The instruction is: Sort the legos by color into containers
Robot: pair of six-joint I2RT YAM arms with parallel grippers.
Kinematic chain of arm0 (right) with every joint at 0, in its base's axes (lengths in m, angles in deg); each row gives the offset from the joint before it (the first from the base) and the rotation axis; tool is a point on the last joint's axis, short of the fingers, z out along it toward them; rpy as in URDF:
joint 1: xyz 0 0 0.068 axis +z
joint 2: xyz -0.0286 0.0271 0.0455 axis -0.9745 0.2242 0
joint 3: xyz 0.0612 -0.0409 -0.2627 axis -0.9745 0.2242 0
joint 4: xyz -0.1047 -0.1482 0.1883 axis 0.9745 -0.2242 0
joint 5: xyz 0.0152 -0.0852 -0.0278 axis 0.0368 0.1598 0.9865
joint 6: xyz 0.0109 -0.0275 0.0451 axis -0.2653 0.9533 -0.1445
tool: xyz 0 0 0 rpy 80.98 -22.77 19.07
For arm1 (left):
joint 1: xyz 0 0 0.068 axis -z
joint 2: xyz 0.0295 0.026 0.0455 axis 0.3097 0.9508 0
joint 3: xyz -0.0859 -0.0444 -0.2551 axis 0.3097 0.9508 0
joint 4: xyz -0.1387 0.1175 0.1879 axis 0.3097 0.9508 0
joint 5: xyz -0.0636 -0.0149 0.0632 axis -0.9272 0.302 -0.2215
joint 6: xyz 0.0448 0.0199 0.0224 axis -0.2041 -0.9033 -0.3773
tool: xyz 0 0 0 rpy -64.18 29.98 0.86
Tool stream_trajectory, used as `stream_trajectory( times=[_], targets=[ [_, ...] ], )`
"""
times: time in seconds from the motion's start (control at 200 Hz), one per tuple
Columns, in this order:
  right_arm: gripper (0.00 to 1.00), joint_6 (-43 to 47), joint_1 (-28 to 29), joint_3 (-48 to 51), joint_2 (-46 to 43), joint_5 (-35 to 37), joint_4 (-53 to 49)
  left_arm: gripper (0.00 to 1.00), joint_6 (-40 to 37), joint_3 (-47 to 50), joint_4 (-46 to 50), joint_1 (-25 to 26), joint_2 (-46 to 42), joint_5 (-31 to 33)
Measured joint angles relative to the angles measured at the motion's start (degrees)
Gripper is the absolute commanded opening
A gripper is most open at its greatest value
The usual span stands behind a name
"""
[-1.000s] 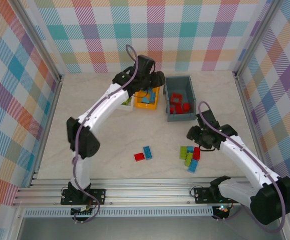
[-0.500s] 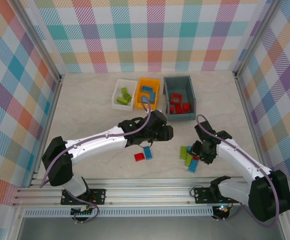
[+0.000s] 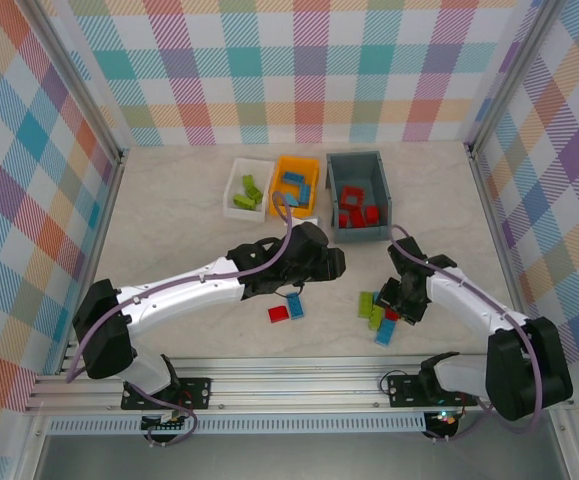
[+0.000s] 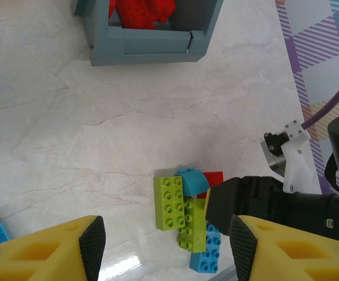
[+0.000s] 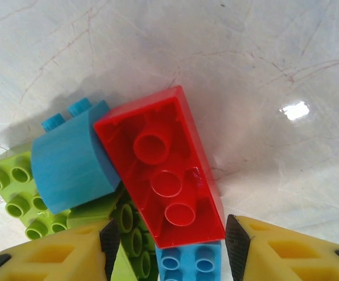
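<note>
Since it is lying upside down with its hollow underside and three round tubes facing up, the red rectangular plastic brick (image 5: pixel 160 175) is looking light, rigid and glossy, so probably slippery. I am judging its two long flat side walls the best place to pinch, squarely, so it does not skate out. It is resting tilted on a small heap, touching a blue curved plastic brick (image 5: pixel 69 164) and overlapping lime green studded bricks (image 5: pixel 17 193), all sitting on the pale marble-patterned tabletop (image 5: pixel 245 58). The right gripper (image 5: pixel 169 237) is standing spread around the red brick's near end, its yellow fingers not yet clamping it. The left gripper (image 4: pixel 163 234) is hovering near the heap, jaws parted and holding nothing. Farther back, the dark grey plastic bin (image 4: pixel 146 50) is holding other red bricks. No brand or lettering is showing legibly on any brick.
</note>
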Motion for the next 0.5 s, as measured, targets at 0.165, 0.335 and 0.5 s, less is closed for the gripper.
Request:
stream_trajectory(
  times=[0.165,0.335,0.5],
  targets=[
    [0.52,1.03,-1.75,-1.33,2.43,-1.46,1.73,0.6,0.02,0.0,0.04,0.0,-0.35,0.02],
    [0.54,1.81,-4.2,-1.27,2.62,-1.2,3.61,0.6,0.02,0.0,0.04,0.0,-1.57,0.48],
    [0.55,2.75,-6.6,-1.22,3.26,-0.5,3.65,0.6,0.02,0.0,0.07,0.0,-2.23,0.9]
  ],
)
